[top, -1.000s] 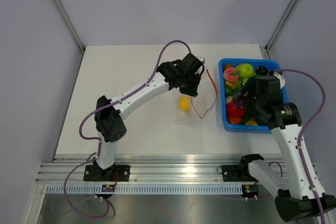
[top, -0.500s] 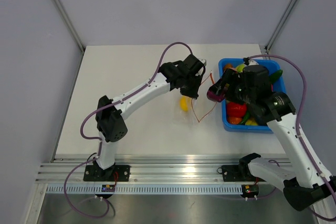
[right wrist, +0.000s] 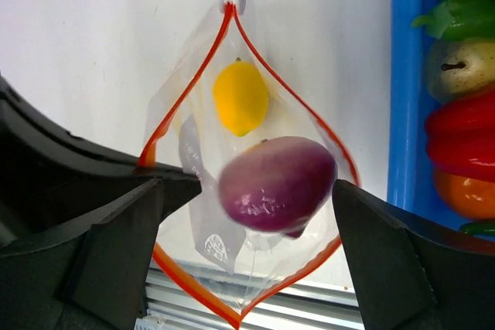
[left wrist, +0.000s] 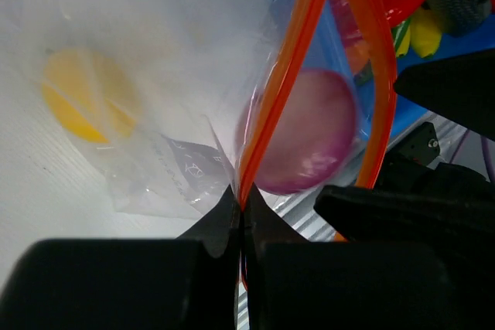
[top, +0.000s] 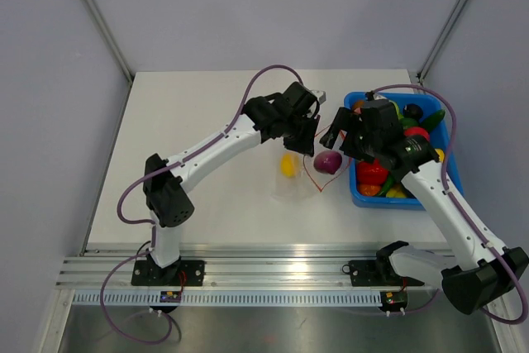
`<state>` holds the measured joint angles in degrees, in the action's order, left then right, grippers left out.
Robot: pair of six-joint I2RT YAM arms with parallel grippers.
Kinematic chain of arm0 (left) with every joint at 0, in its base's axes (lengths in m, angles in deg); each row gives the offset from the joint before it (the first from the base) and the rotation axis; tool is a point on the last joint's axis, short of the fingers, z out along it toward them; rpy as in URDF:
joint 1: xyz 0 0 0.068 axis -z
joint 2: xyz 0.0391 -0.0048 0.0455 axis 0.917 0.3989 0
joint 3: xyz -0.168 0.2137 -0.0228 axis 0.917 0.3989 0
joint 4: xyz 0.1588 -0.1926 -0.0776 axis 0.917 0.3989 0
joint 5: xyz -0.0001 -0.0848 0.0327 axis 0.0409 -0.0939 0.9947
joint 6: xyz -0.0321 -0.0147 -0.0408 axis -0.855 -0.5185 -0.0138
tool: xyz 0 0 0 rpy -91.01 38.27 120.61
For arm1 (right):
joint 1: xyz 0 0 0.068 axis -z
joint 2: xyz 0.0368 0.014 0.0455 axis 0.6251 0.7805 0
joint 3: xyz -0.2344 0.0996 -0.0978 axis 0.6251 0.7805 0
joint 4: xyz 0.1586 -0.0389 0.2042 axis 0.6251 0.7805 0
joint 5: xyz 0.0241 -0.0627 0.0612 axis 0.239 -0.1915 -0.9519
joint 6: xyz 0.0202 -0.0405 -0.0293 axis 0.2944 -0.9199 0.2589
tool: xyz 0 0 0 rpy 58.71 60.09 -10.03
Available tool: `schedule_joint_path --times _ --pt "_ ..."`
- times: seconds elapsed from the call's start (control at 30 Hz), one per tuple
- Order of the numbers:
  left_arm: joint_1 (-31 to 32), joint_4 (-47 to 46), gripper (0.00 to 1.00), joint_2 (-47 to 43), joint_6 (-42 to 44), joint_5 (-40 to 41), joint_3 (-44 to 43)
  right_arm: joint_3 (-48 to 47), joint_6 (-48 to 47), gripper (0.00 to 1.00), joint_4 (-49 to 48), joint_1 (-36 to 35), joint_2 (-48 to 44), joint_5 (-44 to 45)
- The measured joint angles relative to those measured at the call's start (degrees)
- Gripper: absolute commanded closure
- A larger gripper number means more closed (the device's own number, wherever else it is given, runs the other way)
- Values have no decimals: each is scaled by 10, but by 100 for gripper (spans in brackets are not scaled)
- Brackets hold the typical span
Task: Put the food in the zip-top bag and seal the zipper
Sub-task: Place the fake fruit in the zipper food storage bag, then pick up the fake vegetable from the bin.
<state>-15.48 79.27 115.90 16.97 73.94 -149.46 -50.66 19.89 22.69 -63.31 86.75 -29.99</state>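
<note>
My left gripper (left wrist: 241, 210) has its jaws pressed together on the zipper (left wrist: 278, 98), pinching one side of that orange strip so the mouth of the zip-top bag (top: 293, 188) gapes. My own dark fingers block the lower part of that wrist view, so I cannot see how much of the strip they cover. My right gripper (right wrist: 259, 199) stands with its jaws spread wide on either side of the purple food piece (right wrist: 277, 183). A gap shows between it and one finger, and it looks smeared. It sits within the outline of the bag's mouth, but I cannot tell whether it is already inside or just above. A yellow food piece (right wrist: 240, 98) lies deeper in the bag, dulled by the film. The bag rests on the table (top: 190, 105) towards its right edge, just beside the blue bin (right wrist: 402, 75), whose remaining food (right wrist: 464, 141) is cut off by the picture's edge.
</note>
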Motion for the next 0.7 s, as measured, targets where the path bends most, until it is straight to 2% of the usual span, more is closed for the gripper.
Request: schedule_joint_path --times 0.2,0.3,0.4,0.53,0.63,0.7 --pt "-1 -5 100 -22 0 -17 0 -15 -13 5 18 0 -21 56" --pt "-1 -7 100 -23 0 -21 2 -18 -14 16 30 0 -34 85" --pt "-1 -11 100 -23 0 -22 9 -19 -9 22 49 1 -38 127" --pt "-3 -16 100 -24 0 -22 24 3 -7 19 64 54 -41 150" --pt "-4 -17 100 -25 0 -22 29 66 -4 13 57 137 -47 134" --pt "-5 -17 100 -26 0 -22 29 103 2 12 58 156 -47 132"
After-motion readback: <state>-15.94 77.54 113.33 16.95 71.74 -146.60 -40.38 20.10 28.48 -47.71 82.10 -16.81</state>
